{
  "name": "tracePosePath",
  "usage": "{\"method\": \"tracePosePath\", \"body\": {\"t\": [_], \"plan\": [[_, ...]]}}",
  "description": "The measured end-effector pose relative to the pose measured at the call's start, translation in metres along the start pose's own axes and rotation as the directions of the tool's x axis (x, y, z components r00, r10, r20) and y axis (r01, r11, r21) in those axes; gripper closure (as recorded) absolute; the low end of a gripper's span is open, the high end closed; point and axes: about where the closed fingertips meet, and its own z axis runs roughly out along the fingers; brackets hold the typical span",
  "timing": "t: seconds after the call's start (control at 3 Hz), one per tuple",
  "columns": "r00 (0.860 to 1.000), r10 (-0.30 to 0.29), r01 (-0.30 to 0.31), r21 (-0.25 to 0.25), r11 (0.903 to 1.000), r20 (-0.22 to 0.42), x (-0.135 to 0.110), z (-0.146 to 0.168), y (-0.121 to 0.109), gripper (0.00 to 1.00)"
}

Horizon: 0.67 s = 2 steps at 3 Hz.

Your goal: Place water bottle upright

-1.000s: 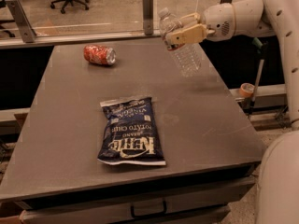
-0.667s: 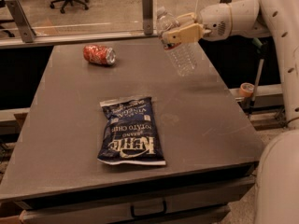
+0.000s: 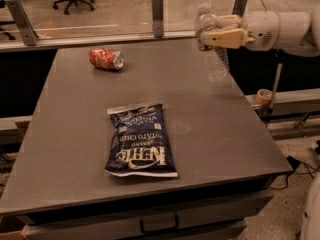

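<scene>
The clear ribbed water bottle (image 3: 214,51) with a white cap hangs close to upright, cap up, over the table's back right part. My gripper (image 3: 216,30) comes in from the right and is shut on the bottle's upper body, its tan fingers (image 3: 226,38) on either side. The bottle's base sits just above or at the grey table top (image 3: 200,119); I cannot tell whether it touches.
A crushed red soda can (image 3: 106,59) lies at the back left of the table. A dark blue chip bag (image 3: 141,140) lies flat in the middle. A glass barrier with posts (image 3: 157,14) runs along the back edge. The table's right edge is near the bottle.
The gripper has carried the bottle to the right, towards the table's right edge, and the bottle now stands straighter. The can and bag have not moved.
</scene>
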Motion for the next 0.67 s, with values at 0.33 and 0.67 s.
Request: {"method": "tracePosePath", "body": {"t": [0.33, 0.67], "plan": [[0.997, -0.037, 0.037, 0.012, 0.9993, 0.071, 0.004, -0.026, 0.005, 1.0], [0.989, -0.08, 0.081, -0.005, 0.9967, 0.128, 0.016, -0.037, 0.008, 1.0]]}}
